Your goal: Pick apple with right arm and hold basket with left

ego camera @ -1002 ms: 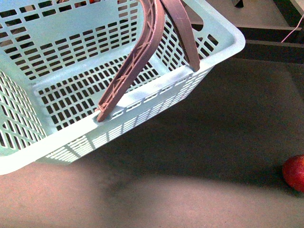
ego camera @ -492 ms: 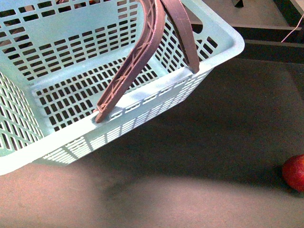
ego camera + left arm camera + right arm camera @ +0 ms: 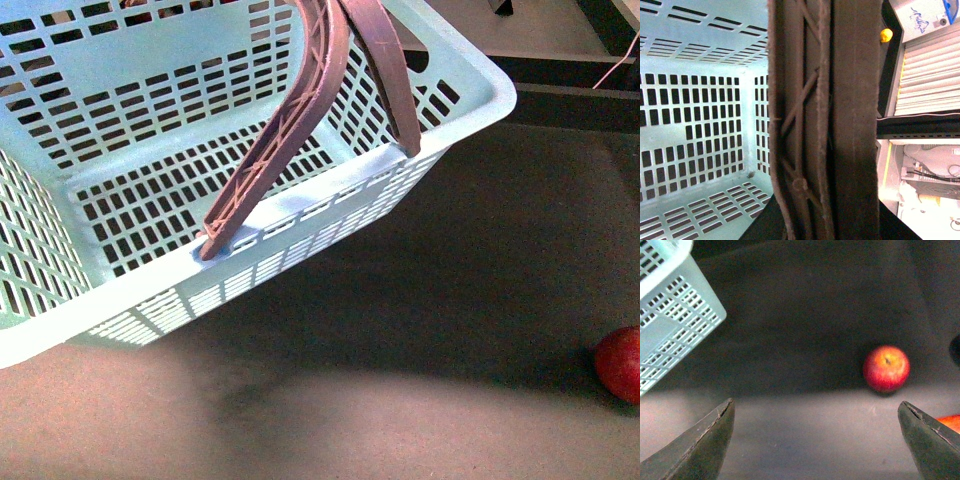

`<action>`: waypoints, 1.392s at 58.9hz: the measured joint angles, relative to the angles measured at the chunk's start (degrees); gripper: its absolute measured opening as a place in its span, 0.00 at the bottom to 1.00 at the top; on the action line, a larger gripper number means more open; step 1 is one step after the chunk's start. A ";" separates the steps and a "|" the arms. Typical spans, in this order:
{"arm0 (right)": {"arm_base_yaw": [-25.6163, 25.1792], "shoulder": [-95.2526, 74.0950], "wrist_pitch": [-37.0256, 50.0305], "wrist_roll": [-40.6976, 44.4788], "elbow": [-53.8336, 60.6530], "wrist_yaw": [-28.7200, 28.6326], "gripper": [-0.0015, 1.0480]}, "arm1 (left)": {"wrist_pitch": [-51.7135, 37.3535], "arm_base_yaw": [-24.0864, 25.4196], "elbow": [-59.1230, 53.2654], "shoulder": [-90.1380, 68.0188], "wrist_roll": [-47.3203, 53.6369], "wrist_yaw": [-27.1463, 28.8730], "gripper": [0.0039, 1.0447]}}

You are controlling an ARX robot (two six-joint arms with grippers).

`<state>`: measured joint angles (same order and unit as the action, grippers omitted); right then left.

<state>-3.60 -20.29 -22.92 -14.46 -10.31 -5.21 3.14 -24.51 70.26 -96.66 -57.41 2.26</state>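
Basket barely shifted, gripped by left tool, right tool wide, apple unmoved.

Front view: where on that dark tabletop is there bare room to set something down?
The widest bare tabletop lies between the basket and the apple. The right fingers hang open facing that gap. It is crowded only around the apple, where another red fruit lies close by.

I see the basket at the left, tilted, its handles rising from its near wall. The apple sits on the table far right, well apart from it.
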 joint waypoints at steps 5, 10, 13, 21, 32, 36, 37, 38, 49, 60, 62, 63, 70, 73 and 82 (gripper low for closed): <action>-1.14 -3.45 1.42 -1.27 -0.55 -1.73 0.92 | 0.00 0.11 0.00 -0.09 -0.11 0.02 0.15; -2.23 -8.37 5.20 -1.20 -1.22 -2.38 0.92 | 0.00 0.13 0.00 -0.09 0.04 0.24 0.15; -2.75 -11.54 7.96 -0.76 -1.38 -2.58 0.92 | 0.00 0.11 0.00 -0.09 0.20 0.26 0.15; -4.11 -22.08 17.07 0.98 -2.36 -2.21 0.92 | 0.00 0.13 0.00 -0.11 0.17 0.20 0.15; -5.53 -40.70 32.30 5.16 -5.60 -1.84 0.92 | 0.00 0.13 0.00 -0.11 0.20 0.24 0.15; -6.36 -48.41 38.12 6.86 -7.34 -1.62 0.92 | 0.00 0.11 0.00 -0.09 0.20 0.11 0.15; -6.51 -49.72 39.06 7.37 -7.65 -1.53 0.92 | 0.00 0.11 0.00 -0.09 0.20 0.07 0.15; -6.84 -52.41 40.87 8.15 -8.28 -1.36 0.92 | 0.00 0.11 0.00 -0.11 0.20 0.07 0.15; -9.33 -70.95 50.66 13.94 -14.01 -0.44 0.92 | 0.00 0.11 0.00 -0.11 0.22 0.11 0.15; -11.45 -85.61 52.57 17.70 -20.41 0.74 0.92 | 0.00 0.11 0.00 -0.11 0.20 0.13 0.15; -11.74 -87.65 52.54 17.94 -21.49 0.87 0.92 | 0.00 0.11 0.00 -0.09 0.20 0.11 0.15; -11.82 -87.97 52.54 17.99 -21.66 0.87 0.92 | 0.00 0.11 0.00 -0.11 0.22 0.11 0.15; -12.33 -93.79 52.41 18.73 -25.18 1.20 0.92 | 0.00 0.11 0.00 -0.11 0.20 0.09 0.15; -12.41 -95.82 52.39 19.08 -26.47 1.66 0.92 | 0.00 0.11 0.00 -0.11 0.20 0.11 0.15; -12.57 -101.37 52.24 19.96 -29.55 2.71 0.92 | 0.00 0.13 0.00 -0.09 0.20 0.11 0.15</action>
<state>-16.16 -121.67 29.32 5.50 -39.86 -2.50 3.14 -24.38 70.26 -96.75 -57.21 2.37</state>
